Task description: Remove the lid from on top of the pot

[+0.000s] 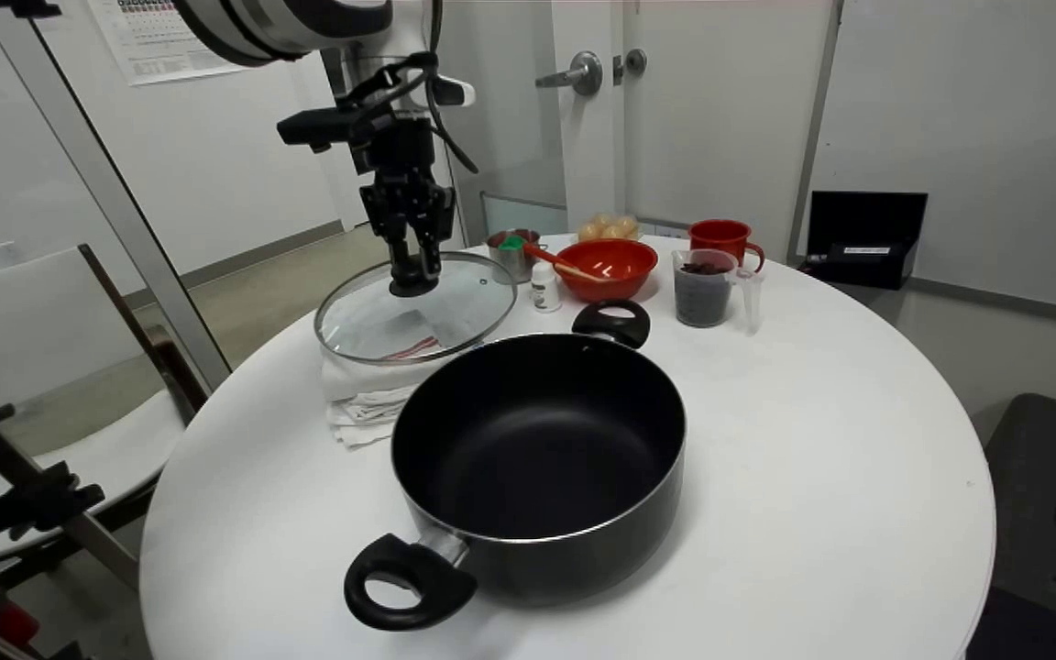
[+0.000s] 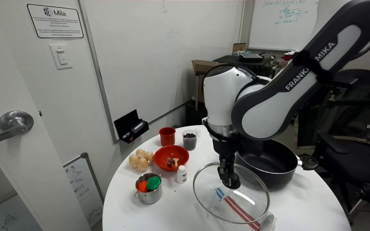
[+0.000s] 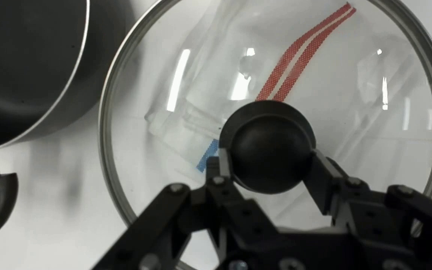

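There's the lid (image 1: pixel 415 313), off the pot (image 1: pixel 542 458) and just beside it
The gripper (image 3: pixel 270 165) pinches the upward-pointing knob (image 3: pixel 272 146) between its jaws, the rest of the round lid spread below

Pot (image 1: pixel 537 449) black; lid (image 2: pixel 231 195) clear, knob (image 3: pixel 270 150) black. Cloth (image 1: pixel 365 414) white, striped red and blue. Bowl (image 1: pixel 610 288), mug (image 2: pixel 167 137) red.

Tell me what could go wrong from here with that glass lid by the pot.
Slipping: the gripper holds the lid only by its rounded knob, so the lid might swivel or drop.
Uneven landing: the folded cloth lies under part of the lid, which could settle tilted or slide if released there.
Knocking: a small white bottle shows close to the lid's rim in both exterior views, so a sideways swing might tip it over.
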Controlling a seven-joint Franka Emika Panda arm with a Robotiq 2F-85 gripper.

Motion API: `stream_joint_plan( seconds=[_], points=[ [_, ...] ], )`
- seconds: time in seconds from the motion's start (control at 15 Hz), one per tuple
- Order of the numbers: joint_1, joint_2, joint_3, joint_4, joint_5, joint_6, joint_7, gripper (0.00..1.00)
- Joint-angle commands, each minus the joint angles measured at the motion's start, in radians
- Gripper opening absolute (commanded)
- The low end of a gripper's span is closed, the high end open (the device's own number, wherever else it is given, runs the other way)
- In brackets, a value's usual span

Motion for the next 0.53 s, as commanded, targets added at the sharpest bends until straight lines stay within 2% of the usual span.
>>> stream_joint_plan(
  seconds=[0.0,0.47],
  points=[
    [-0.006,0.089,0.0,0.099,-0.013,0.016,-0.052,0.25],
    [0.003,0.215,-0.023,0.224,-0.008,0.016,-0.036,0.25]
  ],
)
